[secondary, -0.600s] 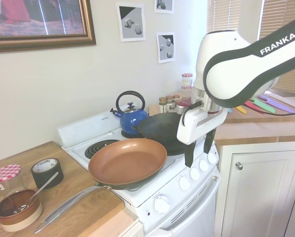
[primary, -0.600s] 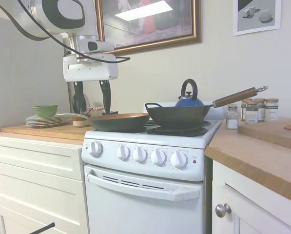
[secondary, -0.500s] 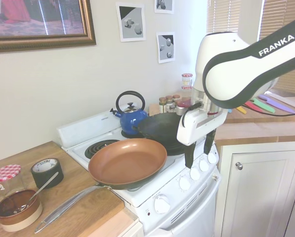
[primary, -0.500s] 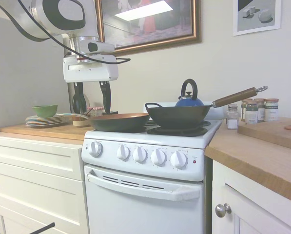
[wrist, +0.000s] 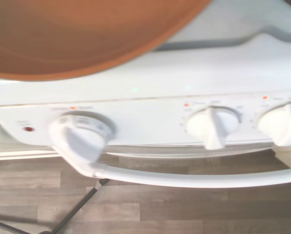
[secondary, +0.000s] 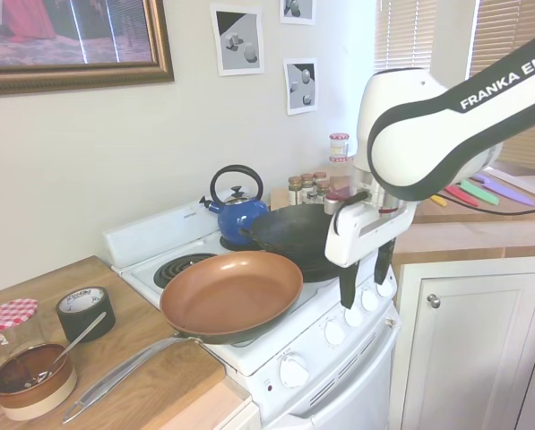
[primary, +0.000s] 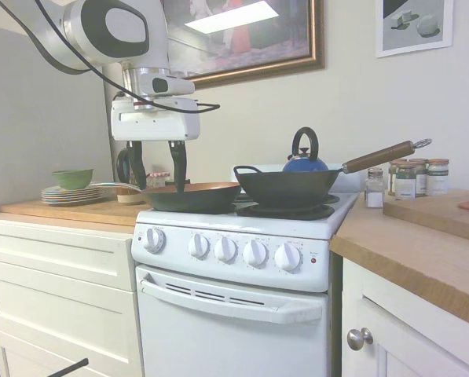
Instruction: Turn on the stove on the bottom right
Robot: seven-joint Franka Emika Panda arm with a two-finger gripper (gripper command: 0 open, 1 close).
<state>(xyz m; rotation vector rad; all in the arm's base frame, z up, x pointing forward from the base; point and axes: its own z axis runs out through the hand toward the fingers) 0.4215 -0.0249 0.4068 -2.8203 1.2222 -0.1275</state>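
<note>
The gripper hangs with its 2 dark fingers pointing down and spread apart, nothing between them — in the first exterior view it sits in front of the stove's left end, above the knob row, and in the second exterior view the gripper lines up with the knobs at the panel's far end, but is well above them. The stove is a white enamel range standing between white cabinet drawers on one side and a wood-topped counter on the other. Its front panel carries 5 round white knobs in a row, with a small red light at one end. On the cooktop rests a copper-coloured frying pan, its long metal handle reaching out over the wooden worktop, and beside it a black wok with a wooden handle; a blue kettle stands behind them. One black coil burner shows uncovered behind the frying pan. The wrist view looks down on the pan's copper rim, 3 of the white knobs and the oven door handle — all somewhat blurred. Spice jars line the counter's back edge.
</note>
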